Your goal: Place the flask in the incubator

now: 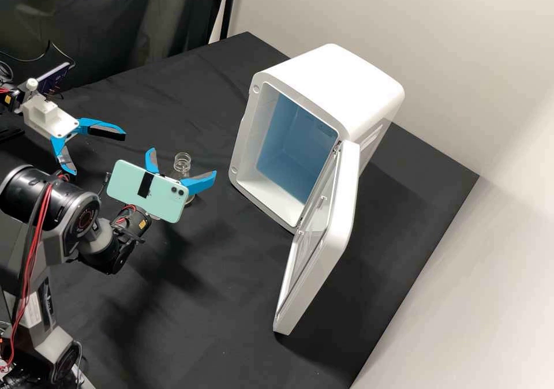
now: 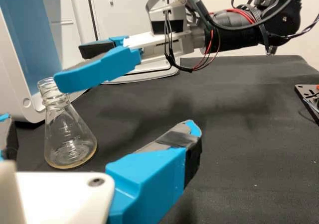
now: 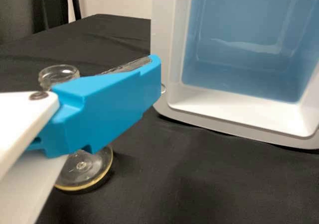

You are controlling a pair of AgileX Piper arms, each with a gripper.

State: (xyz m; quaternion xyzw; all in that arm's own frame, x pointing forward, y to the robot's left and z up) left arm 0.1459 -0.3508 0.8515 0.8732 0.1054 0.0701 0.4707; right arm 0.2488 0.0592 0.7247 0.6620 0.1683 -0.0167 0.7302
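Flask [image 1: 183, 167]: upright on the black bench [image 1: 242, 296], at nine o'clock from the incubator [image 1: 346, 83] and near its open mouth. It looks empty to me.
Handling: it's clear glass, so I judge it light, rigid, slick and breakable, with a wide base and a narrow neck.
Where to grip: I'd pinch the neck just under the lip, where the cone's flare stops it sliding down. Gentle squeeze only.
Right gripper [image 1: 183, 163]: spread wide with one blue finger on either side of the flask, holding nothing. In the left wrist view one finger sits close by the neck, and I can't tell if it touches.
Left gripper [image 1: 95, 149]: also spread and empty, at ten o'clock from the flask, well apart.
Door [image 1: 323, 245]: swung open at five o'clock of the cavity, blue interior exposed.
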